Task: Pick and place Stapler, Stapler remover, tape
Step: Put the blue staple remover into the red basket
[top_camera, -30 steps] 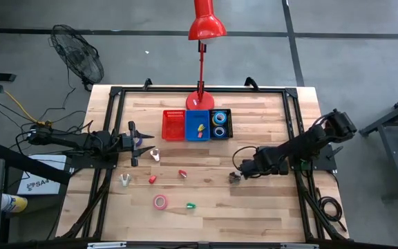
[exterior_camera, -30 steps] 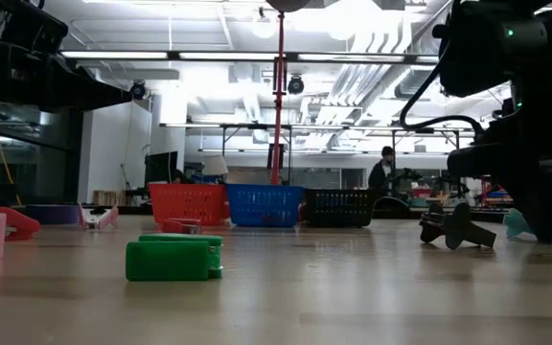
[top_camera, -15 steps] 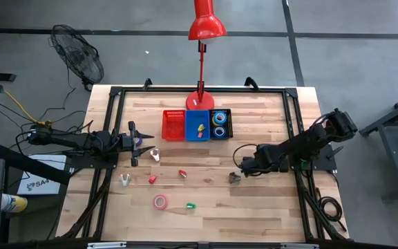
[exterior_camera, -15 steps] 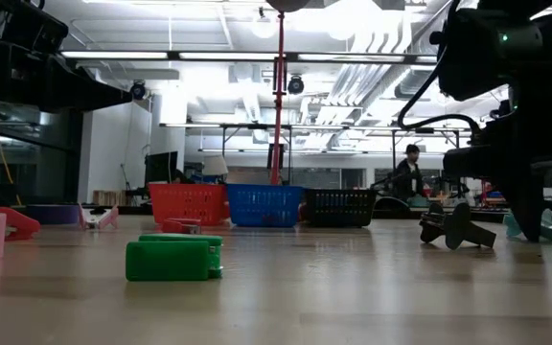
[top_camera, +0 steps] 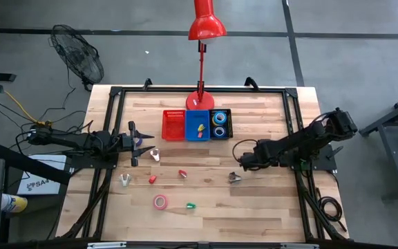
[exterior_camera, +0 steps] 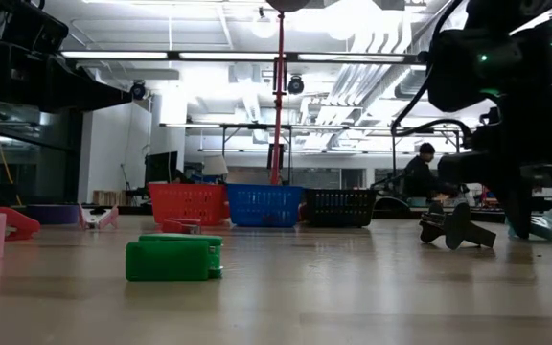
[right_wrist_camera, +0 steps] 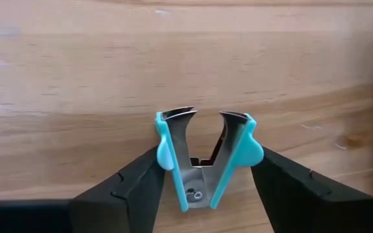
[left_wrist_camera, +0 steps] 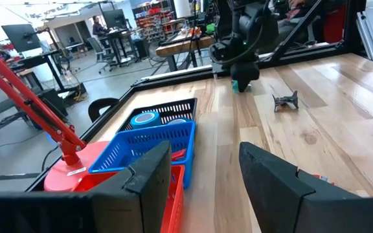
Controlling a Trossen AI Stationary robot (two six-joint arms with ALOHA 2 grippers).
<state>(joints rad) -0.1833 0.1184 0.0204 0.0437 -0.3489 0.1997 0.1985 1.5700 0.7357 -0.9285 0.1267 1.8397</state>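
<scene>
No readable brand or label on any task item; only legible scrap is partial white-sticker text "SA" on the floor left of the table, rest cut off.

Right gripper [top_camera: 243, 164] is closing around a teal-handled staple remover with steel claws [right_wrist_camera: 203, 158]: fingers [right_wrist_camera: 125, 191] stand either side of the teal grips, and the claw tips point away from the wrist and stand apart. The remover lies on bare light wooden tabletop [top_camera: 268, 200].

Just beside that gripper, toward the table's front, a dark grey staple remover [top_camera: 234, 178] lies on the wood, untouched.

Black mesh bin [top_camera: 220, 124], beyond the gripper at the rear, holds two blue tape rolls [top_camera: 220, 118].

Pink tape roll [top_camera: 159, 202] and small green stapler [top_camera: 191, 205] sit well apart from the gripper, across the table toward the front.

Left gripper [top_camera: 137, 143] waits at the left edge, fingers [left_wrist_camera: 274, 178] spread apart, gripping nothing.
</scene>
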